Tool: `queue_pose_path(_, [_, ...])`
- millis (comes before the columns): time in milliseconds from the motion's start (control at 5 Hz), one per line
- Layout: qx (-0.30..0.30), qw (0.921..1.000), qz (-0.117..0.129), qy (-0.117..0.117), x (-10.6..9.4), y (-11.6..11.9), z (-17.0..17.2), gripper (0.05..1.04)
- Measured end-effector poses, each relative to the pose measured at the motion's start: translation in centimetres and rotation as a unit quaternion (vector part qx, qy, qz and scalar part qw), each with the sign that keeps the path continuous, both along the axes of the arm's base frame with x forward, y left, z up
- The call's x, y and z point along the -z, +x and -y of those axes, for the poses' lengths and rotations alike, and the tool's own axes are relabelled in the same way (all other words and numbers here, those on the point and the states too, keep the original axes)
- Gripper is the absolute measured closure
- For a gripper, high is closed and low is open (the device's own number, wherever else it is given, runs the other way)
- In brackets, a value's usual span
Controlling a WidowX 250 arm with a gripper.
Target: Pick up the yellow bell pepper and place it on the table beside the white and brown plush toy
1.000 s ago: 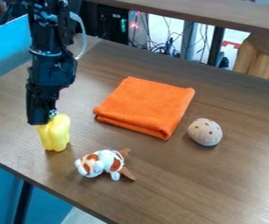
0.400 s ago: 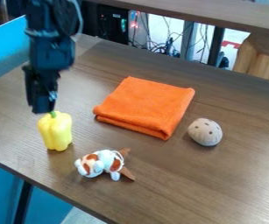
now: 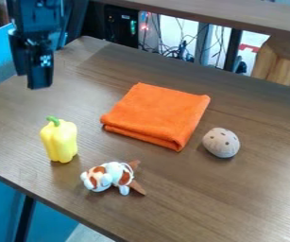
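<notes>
Orange cloth and plush toy flank yellow pepper, the empty claw parted

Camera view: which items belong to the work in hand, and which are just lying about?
In the work, judging by nearness:
pincer, raised, apart from the pepper
yellow pepper, upright, nearest the pincer

Apparently just lying about:
folded orange cloth
small white-and-brown toy, beside the pepper
beige spotted oval object, beside the cloth

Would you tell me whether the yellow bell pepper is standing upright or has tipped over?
Upright: the yellow bell pepper stands with its green stem on top.
</notes>
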State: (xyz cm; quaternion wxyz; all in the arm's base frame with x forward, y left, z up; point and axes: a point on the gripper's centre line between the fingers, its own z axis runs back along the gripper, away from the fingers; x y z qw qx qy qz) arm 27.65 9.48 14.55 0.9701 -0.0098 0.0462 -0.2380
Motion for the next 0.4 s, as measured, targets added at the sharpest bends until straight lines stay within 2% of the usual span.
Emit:
queue_pose_path(200, [-0.030, 0.9995, 0.008, 0.004, 1.0, 3.2, -1.0, 0.075])
queue_pose_path(400, [-0.057, 0.9983, 0.005, 0.001, 1.4, 5.7, -1.5, 0.077])
